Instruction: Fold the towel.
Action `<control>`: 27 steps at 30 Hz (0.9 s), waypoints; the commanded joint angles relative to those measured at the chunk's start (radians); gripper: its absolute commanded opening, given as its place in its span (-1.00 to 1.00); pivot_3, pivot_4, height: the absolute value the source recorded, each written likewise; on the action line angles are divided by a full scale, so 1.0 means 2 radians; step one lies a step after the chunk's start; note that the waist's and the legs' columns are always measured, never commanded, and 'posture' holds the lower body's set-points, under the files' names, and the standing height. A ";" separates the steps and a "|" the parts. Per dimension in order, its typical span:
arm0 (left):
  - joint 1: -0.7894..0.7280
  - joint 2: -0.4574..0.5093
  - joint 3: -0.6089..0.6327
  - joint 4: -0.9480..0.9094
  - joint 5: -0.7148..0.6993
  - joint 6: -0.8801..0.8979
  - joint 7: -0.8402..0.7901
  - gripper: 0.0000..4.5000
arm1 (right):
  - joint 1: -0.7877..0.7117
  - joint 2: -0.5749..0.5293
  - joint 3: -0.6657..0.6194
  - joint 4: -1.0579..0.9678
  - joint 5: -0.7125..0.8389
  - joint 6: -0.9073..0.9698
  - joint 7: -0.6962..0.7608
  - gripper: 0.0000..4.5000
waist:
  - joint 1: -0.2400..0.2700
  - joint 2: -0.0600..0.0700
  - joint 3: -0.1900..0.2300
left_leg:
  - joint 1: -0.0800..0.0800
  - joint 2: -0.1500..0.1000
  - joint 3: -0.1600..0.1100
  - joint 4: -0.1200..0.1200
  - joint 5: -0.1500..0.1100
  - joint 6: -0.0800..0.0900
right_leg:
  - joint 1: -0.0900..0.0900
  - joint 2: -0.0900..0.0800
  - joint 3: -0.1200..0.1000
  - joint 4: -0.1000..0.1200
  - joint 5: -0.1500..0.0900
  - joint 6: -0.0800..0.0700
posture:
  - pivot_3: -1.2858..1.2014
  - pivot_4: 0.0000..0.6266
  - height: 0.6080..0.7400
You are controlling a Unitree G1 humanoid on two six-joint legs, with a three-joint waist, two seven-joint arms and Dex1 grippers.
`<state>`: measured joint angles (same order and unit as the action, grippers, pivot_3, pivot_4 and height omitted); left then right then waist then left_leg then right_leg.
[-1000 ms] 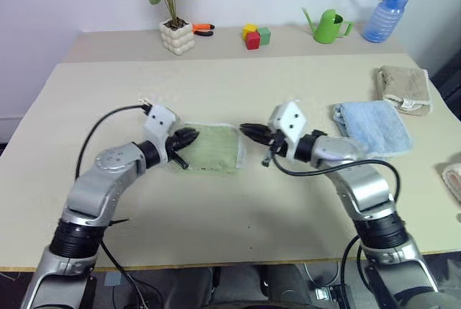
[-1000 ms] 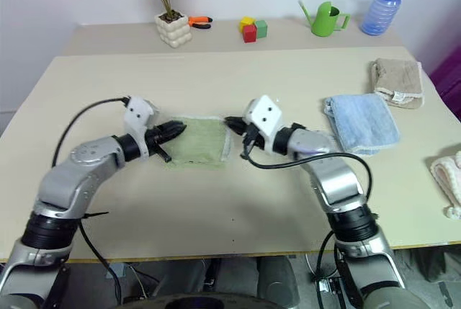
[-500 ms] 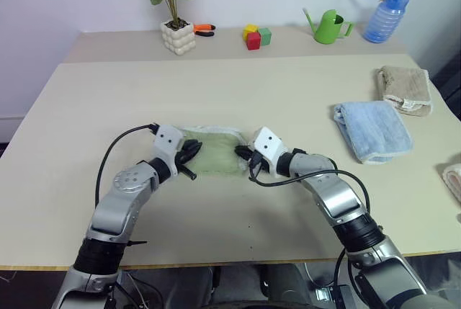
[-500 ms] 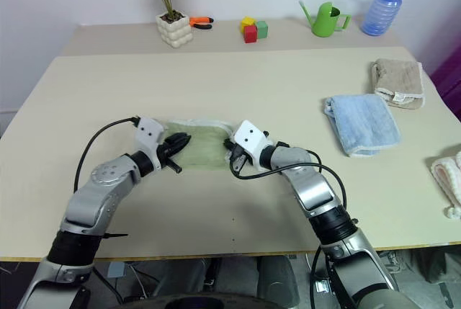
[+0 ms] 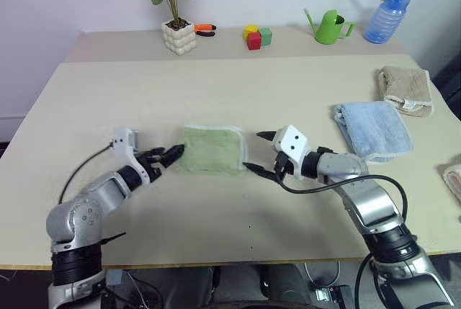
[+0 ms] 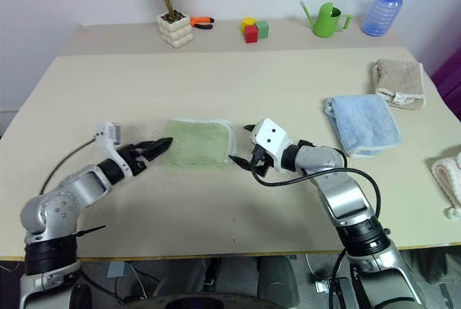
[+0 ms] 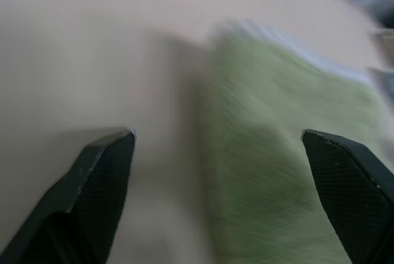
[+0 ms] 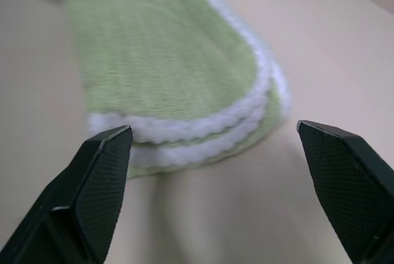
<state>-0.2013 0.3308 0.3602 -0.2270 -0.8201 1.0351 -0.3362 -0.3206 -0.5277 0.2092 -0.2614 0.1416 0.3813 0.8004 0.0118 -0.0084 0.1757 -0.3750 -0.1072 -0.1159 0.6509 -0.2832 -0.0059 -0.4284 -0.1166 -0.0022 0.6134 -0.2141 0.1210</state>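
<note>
The towel (image 5: 210, 148) lies folded flat on the bench (image 5: 252, 93), between the two claws. The left claw (image 5: 171, 155) sits just beside its left edge, the right claw (image 5: 261, 153) just off its white-edged right side; both gape wide and hold nothing.

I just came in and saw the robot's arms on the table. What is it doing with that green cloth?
It is folding a towel. The light green towel lies folded on the table, its white edges stacked in layers. The left gripper and the right gripper sit on either side of it with jaws open, holding nothing. A blue towel and a beige towel lie folded farther to the right.
</note>
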 commanded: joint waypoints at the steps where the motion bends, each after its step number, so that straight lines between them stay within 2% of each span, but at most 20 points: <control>1: 0.001 -0.001 -0.032 -0.022 -0.012 0.024 0.001 1.00 | 0.002 -0.002 -0.003 -0.033 0.007 -0.010 0.004 0.98 | 0.000 0.000 0.000 | 0.000 0.000 0.000 0.000 0.000 -0.001 | 0.000 0.000 0.000 0.000 0.000 0.000 | 0.03 -0.52 0.88; 4: -0.002 -0.012 -0.042 -0.023 -0.013 0.028 0.006 0.63 | 0.001 0.000 -0.005 -0.034 0.004 -0.011 -0.001 1.00 | 0.001 0.000 0.000 | 0.000 0.000 0.000 0.000 0.000 -0.001 | 0.000 0.000 0.000 0.000 0.000 0.000 | 0.03 -0.52 0.88; 5: -0.002 -0.016 -0.045 -0.024 -0.013 0.028 0.007 0.44 | 0.000 0.000 -0.006 -0.034 0.003 -0.011 -0.001 1.00 | 0.001 0.000 0.000 | 0.000 0.000 0.000 0.000 0.000 -0.001 | 0.000 0.000 0.000 0.000 0.000 0.000 | 0.03 -0.52 0.88; 11: -0.004 -0.035 -0.043 -0.023 -0.009 0.011 0.014 -0.96 | 0.004 -0.011 -0.010 -0.033 -0.002 -0.019 0.000 1.00 | 0.001 0.000 0.000 | 0.000 0.000 0.000 0.000 0.000 -0.001 | 0.000 0.000 0.000 0.000 0.000 0.000 | 0.03 -0.52 0.88; 17: -0.022 -0.052 0.025 -0.021 -0.027 -0.054 0.033 -0.98 | 0.001 -0.013 -0.014 -0.026 -0.005 -0.025 -0.008 1.00 | 0.000 0.000 0.000 | 0.000 0.000 0.000 0.000 0.000 -0.001 | 0.000 0.000 0.000 0.000 0.000 0.000 | 0.03 -0.52 0.88; 23: -0.118 -0.039 0.153 0.087 0.054 -0.233 0.196 -0.98 | -0.003 -0.003 -0.001 -0.018 -0.011 -0.033 -0.015 1.00 | 0.000 -0.001 0.000 | 0.000 0.000 0.000 0.000 0.001 -0.001 | 0.000 0.000 0.000 0.000 0.000 0.000 | 0.03 -0.52 0.88; 27: -0.124 -0.034 0.195 0.137 0.102 -0.296 0.283 -0.98 | -0.007 0.004 0.008 -0.009 -0.017 -0.041 -0.016 1.00 | 0.000 -0.001 0.000 | 0.000 0.000 0.001 0.000 0.001 -0.002 | 0.000 0.000 0.000 -0.001 0.000 0.000 | 0.03 -0.52 0.88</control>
<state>-0.4639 0.2541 0.7246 0.0279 -0.6508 0.4841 0.1784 -0.3216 -0.5270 0.2261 -0.2666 0.1136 0.3216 0.7726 0.0126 -0.0097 0.1756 -0.3754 -0.1076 -0.1147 0.6507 -0.2816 -0.0089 -0.4287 -0.1171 -0.0019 0.6112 -0.2141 0.1211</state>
